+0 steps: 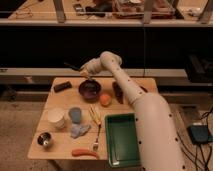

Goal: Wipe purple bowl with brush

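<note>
The purple bowl (pixel 90 89) sits on the far middle of the wooden table (pixel 60 147). My gripper (pixel 86 71) hangs just above the bowl's far rim and is shut on the brush (pixel 74 67). The brush's thin dark handle sticks out up and to the left of the gripper. Its pale end (pixel 85 75) points down toward the bowl's far edge. I cannot tell whether it touches the bowl.
A black block (pixel 62 86) lies left of the bowl, an orange ball (pixel 104 99) and a brown object (pixel 118 92) to its right. Nearer are a white cup (pixel 56 118), grey-blue cup (pixel 75 114), blue cloth (pixel 79 130), metal bowl (pixel 44 139), fork (pixel 96 142), carrot (pixel 85 153) and green tray (pixel 122 137).
</note>
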You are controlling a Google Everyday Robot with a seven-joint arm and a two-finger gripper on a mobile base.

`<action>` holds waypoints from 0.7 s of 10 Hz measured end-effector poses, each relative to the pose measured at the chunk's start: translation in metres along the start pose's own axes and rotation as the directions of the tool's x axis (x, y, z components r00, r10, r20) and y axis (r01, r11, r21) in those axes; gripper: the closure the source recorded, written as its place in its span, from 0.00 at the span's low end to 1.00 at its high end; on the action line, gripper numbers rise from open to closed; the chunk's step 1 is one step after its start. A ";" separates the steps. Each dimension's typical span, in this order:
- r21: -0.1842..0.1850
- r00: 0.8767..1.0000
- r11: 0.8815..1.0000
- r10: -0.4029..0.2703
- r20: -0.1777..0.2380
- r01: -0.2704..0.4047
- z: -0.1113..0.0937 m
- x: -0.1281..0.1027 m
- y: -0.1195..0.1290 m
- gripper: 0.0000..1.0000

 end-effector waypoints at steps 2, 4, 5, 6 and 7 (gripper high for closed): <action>0.037 1.000 0.999 -0.018 -0.022 0.019 0.007 0.011 -0.008 1.00; 0.071 0.999 0.997 -0.032 -0.033 0.034 0.004 0.017 -0.024 1.00; 0.080 0.999 0.996 -0.029 -0.035 0.032 0.002 0.017 -0.031 1.00; 0.088 0.999 0.996 -0.022 -0.031 0.025 -0.003 0.015 -0.042 1.00; 0.091 1.000 0.996 -0.014 -0.025 0.017 -0.011 0.013 -0.050 1.00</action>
